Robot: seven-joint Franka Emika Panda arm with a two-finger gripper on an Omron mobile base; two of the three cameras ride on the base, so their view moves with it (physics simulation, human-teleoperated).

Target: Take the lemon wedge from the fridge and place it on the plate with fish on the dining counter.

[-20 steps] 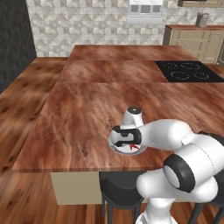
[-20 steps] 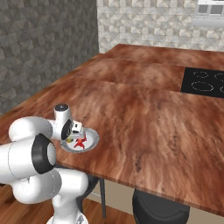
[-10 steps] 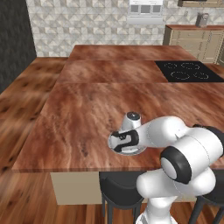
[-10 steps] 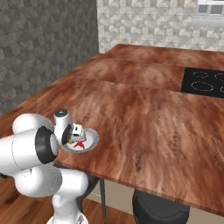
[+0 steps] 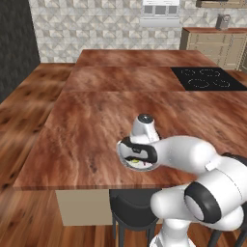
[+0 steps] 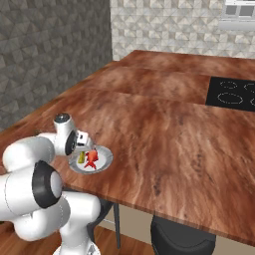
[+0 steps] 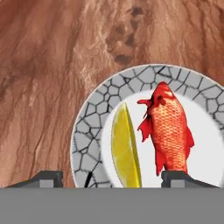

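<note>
- The gripper (image 7: 111, 181) is seen released, with its two dark finger tips spread wide at the bottom of the hand view and nothing clamped between them.
- The lemon wedge (image 7: 125, 154) is found lying on the plate with fish (image 7: 87, 131), in the gap between the spread tips.
- The wedge is placed just beside the reddish-orange fish (image 7: 168, 127), on the inner white part of the plate; whether the two touch cannot be told.
- The plate's rim is marked with a grey cracked-stone pattern.
- In the right base view, the plate with fish (image 6: 103, 162) is seen near the front edge of the dining counter (image 6: 164, 129), with the lemon wedge (image 6: 81, 158) next to the fish (image 6: 91, 158).
- In the left base view, the hand is held low over the plate with fish (image 5: 126, 162), most of which is covered by it.
- A black cooktop (image 5: 207, 78) is set in the farther wood-grain top, well apart from the plate.
</note>
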